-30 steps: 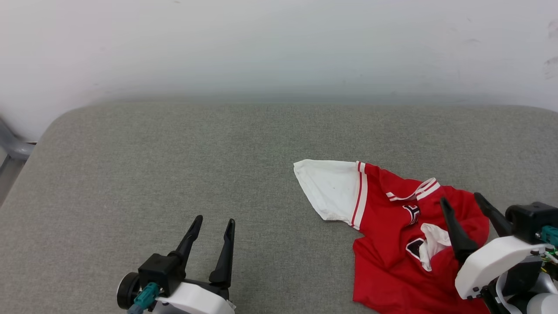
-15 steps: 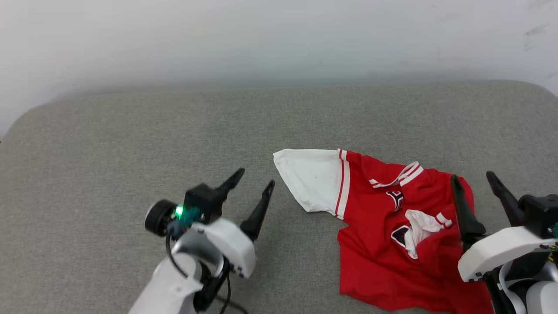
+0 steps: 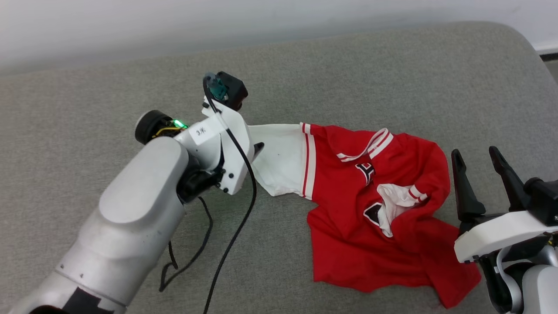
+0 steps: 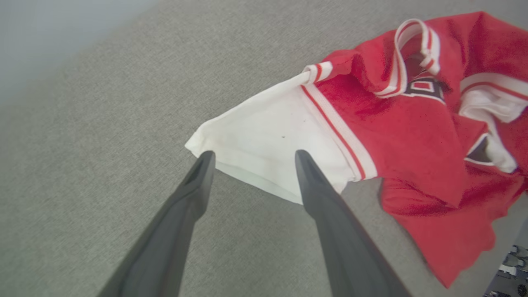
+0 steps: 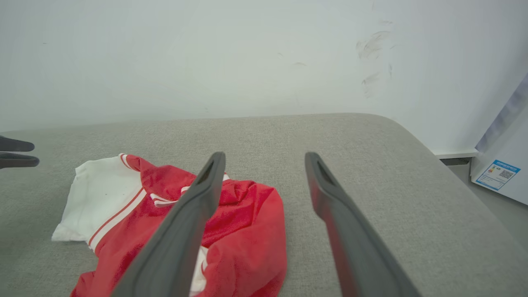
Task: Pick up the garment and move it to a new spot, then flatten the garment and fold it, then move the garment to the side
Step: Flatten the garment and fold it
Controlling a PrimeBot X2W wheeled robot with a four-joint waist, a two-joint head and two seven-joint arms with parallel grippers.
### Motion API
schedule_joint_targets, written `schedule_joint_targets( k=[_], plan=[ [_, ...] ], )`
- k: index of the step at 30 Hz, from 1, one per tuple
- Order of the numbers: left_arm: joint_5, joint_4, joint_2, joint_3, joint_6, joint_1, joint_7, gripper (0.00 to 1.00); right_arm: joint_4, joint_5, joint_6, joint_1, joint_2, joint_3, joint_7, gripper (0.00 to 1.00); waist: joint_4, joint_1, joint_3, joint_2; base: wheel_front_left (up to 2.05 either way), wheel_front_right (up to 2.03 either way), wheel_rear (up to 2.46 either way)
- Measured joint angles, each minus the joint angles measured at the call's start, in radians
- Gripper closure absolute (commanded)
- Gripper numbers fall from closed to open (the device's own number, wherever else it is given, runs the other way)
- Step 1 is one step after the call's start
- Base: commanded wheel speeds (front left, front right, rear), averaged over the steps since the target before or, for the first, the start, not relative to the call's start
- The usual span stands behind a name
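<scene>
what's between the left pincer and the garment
Nothing: in the left wrist view the left pincer has its tips at the white sleeve hem of the garment.

A red basketball jersey (image 3: 348,218) lies crumpled on a grey upholstered surface (image 3: 348,74). Its one white sleeve (image 3: 281,159) is spread flat at the jersey's left end, and the red-white striped collar (image 3: 370,146) sits along its far edge. A second white sleeve (image 3: 394,200) is bunched at the jersey's middle, just right of the patches of black lettering (image 3: 365,172).

The left arm (image 3: 139,205) stretches towards the spread sleeve. Of the left gripper (image 3: 258,148), one dark fingertip shows at the sleeve's left edge; the wrist hides the rest. A black cable (image 3: 237,226) trails left of the jersey.

The right gripper (image 3: 475,152) stands just right of the jersey, fingers spread apart.
</scene>
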State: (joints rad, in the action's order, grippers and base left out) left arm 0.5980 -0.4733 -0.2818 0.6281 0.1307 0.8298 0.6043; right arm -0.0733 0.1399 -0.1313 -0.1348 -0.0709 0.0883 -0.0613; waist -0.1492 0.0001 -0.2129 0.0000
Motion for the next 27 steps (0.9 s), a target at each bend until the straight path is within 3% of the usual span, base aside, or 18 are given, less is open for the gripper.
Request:
schedule_joint_targets(
  k=[8,20,21,22,27],
  plan=[
    [0.028,-0.159,-0.039,0.03,0.0,0.142,0.129,0.0,0.03,0.012,0.0,-0.042,0.011,-0.037,0.029,0.0,-0.08,0.0001,-0.08,0.0,0.0,0.0,0.0],
    [0.033,-0.308,-0.067,0.054,-0.002,0.199,0.16,0.0,0.075,0.034,0.0,-0.061,0.017,-0.05,0.079,0.0,-0.153,0.0,-0.159,0.0,0.0,0.0,0.0],
    [0.041,-0.31,-0.066,0.058,-0.002,0.2,0.165,0.44,0.079,0.034,0.0,-0.061,0.017,-0.05,0.08,0.0,-0.151,0.0,-0.159,0.0,0.0,0.0,0.0],
    [0.053,-0.31,-0.064,0.063,-0.003,0.199,0.172,1.0,0.082,0.034,0.0,-0.061,0.018,-0.049,0.08,0.0,-0.15,0.0,-0.158,0.0,0.0,0.0,0.0],
    [0.111,-0.296,-0.068,0.08,-0.002,0.176,0.166,1.0,0.088,0.024,0.0,-0.069,0.018,-0.044,0.078,0.0,-0.132,0.0,-0.142,0.0,0.0,0.0,0.0]
  ],
)
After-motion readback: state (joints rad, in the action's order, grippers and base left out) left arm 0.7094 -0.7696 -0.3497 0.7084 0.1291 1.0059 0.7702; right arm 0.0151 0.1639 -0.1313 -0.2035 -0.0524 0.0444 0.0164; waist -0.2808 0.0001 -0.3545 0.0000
